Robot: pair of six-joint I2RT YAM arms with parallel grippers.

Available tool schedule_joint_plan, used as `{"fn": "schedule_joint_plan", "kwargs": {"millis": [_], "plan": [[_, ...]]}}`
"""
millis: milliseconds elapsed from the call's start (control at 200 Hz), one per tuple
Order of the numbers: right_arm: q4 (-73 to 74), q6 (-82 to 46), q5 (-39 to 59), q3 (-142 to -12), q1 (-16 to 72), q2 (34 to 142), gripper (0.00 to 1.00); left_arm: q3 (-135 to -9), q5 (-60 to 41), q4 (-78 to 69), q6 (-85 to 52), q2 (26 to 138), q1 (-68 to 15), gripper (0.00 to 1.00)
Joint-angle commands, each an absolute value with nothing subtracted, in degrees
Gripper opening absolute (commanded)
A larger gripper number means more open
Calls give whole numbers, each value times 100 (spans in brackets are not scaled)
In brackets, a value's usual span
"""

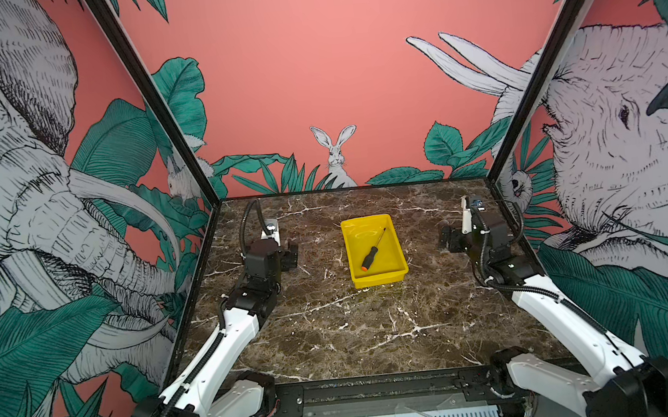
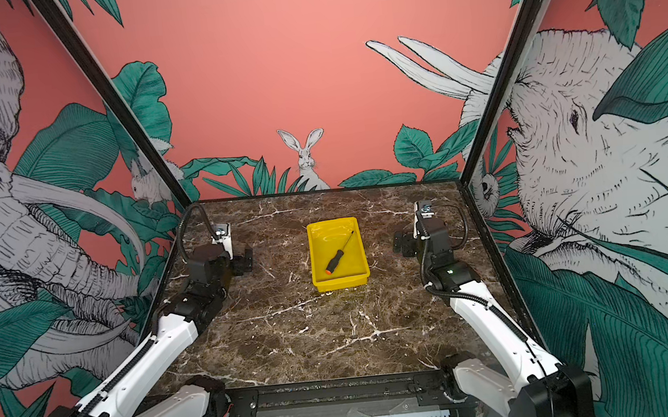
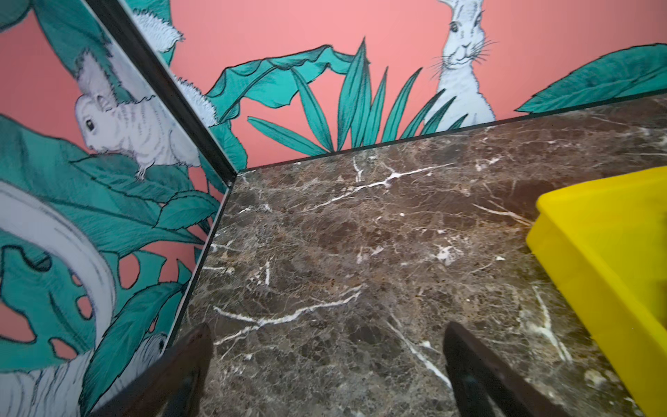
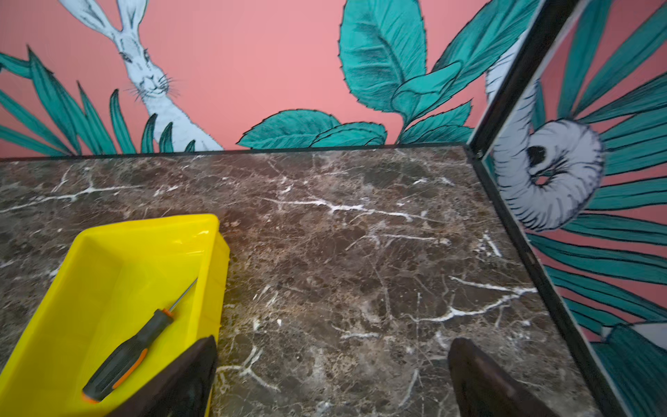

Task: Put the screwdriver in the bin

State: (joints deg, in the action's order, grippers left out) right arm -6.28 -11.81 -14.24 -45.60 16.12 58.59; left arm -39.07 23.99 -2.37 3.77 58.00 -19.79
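The screwdriver (image 1: 373, 251) (image 2: 339, 254) lies slantwise inside the yellow bin (image 1: 379, 282) (image 2: 341, 284), orange butt toward the front and thin shaft toward the back right corner. In both top views the bin stands mid-table toward the back. My left gripper (image 1: 289, 256) (image 2: 245, 262) hangs open to the left of the bin, apart from it, over bare marble (image 3: 326, 332). To the right of the bin my right gripper (image 1: 448, 242) (image 2: 403, 246) (image 4: 332, 344) is open and empty. The right wrist view shows the screwdriver (image 4: 133, 346) in the bin (image 4: 151, 221); the left wrist view shows only part of the bin.
The brown marble tabletop (image 1: 336, 334) is boxed in by printed jungle walls at the back and on both sides, with black corner posts (image 1: 155, 109). Both white arms reach in from the front rail (image 1: 363, 394).
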Motion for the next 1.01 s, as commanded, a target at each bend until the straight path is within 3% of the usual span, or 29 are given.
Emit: {"fn": "schedule_joint_plan", "kwargs": {"millis": [0,155,370,521,751,1001], "plan": [[2,-681,-2087,-4256,1628,5650,99,-3469,2419,-1002,703,5538,-1796,100],[785,-105,-1829,-3738,1626,5576,99,-3319,2562,-1166,918,5721,-1653,100],[1088,411,-2138,-3537,1587,5673,99,-2874,1345,-1957,588,6206,-968,100],[1467,679,-1823,-3239,1424,5649,99,-2575,1299,-2510,332,6487,-656,100],[2516,431,-1064,-2678,921,5981,99,-2321,1144,-3256,451,6831,-519,100],[2971,298,-924,-2642,774,6692,99,-2129,872,-4085,628,7497,-518,100]]}}
